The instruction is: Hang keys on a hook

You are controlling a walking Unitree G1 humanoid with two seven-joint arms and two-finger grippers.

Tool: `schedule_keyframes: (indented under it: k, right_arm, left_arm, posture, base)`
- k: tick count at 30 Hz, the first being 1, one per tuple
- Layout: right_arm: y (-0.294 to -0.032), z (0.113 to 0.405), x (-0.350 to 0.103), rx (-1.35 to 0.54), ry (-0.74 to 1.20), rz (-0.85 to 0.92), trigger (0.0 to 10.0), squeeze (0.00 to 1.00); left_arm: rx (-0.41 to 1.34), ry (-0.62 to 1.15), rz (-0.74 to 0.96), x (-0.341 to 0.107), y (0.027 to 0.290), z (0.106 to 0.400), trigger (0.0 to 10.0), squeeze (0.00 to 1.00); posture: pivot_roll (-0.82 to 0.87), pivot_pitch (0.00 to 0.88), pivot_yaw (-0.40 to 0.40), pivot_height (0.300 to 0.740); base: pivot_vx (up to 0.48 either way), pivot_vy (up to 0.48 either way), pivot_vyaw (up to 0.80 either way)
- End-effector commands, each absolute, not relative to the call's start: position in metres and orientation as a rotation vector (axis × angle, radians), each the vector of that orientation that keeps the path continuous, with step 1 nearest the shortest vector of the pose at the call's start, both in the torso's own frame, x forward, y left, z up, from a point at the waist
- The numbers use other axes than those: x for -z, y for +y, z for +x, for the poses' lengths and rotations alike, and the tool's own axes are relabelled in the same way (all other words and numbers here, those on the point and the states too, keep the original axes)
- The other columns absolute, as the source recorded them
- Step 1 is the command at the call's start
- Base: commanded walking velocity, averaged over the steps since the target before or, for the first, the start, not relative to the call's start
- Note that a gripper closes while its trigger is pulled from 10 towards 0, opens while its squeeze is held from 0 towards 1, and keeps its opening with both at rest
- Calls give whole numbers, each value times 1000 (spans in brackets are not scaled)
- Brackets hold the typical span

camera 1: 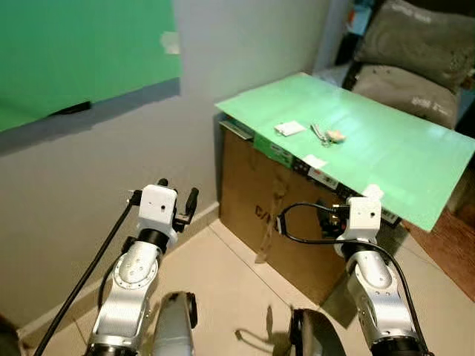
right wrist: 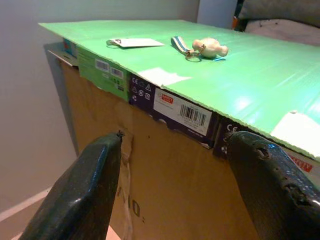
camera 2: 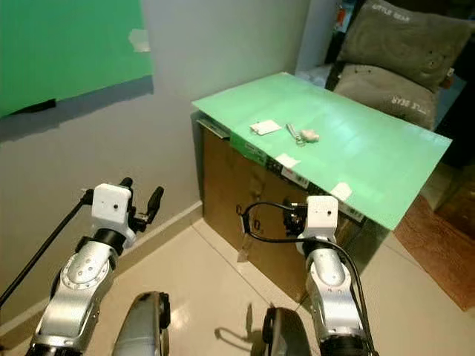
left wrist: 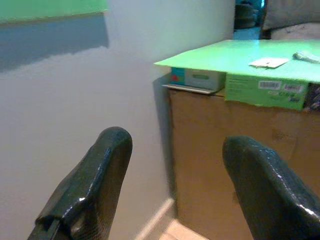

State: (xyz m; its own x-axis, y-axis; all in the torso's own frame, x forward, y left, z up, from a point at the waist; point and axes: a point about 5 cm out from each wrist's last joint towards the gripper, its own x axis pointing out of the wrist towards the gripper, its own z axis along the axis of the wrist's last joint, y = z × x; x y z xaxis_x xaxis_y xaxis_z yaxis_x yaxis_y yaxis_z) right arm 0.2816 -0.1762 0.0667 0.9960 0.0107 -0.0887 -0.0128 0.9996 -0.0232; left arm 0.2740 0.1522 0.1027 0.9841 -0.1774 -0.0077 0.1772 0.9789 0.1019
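A key ring with a striped strap and a beige charm lies on a green sheet covering a cardboard box; the keys are also in the right wrist view. A flat piece of white tape sticks to the grey wall at the edge of a green board. My right gripper is open and empty, at the near edge of the sheet, a little above and short of the keys. My left gripper is open and empty too, facing the wall left of the box.
A white card lies beside the keys. Grey cushions sit behind the box at the right. The green board covers the upper left wall, with a black object on its lower edge. Tiled floor lies between the arms.
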Motion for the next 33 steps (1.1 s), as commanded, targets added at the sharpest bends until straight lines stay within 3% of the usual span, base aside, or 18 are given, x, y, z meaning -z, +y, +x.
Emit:
schedule_keyframes:
  k: [1,3,8,14,22,28,33]
  right_arm:
    - [-176,285,-75,-24,45,-38,10000,0]
    - [-174,285,-75,-36,49,-40,10000,0]
    - [-172,283,-71,-88,80,-43,10000,0]
    - [-172,285,-67,-74,95,-63,10000,0]
    - [-173,292,-73,-69,82,-60,10000,0]
    - [-176,293,-73,-36,87,-68,10000,0]
    - [-177,294,-73,-30,88,-79,10000,0]
  left_arm:
    - [188,8,45,-102,152,275,10000,0]
    - [150,14,102,-99,155,278,10000,0]
    - [142,6,52,-100,155,278,10000,0]
    - [158,-7,89,-100,154,279,10000,0]
    - [181,-28,91,-104,151,280,10000,0]
    - [133,2,70,-100,153,282,10000,0]
    - [126,4,50,-99,152,283,10000,0]
  posture:
    - [76,0,-39,639]
    - [71,0,-45,657]
    - [77,0,-58,696]
    - [82,0,-60,696]
    - [80,0,-59,696]
    - [72,0,-55,696]
    - [68,0,-53,696]
  base:
    - [0,0,0]
    - [0,0,0]
    - [0,0,-99]
    - [0,0,-348]
    - [389,126,-500]
    - [0,0,-760]
    - [0,0,0]
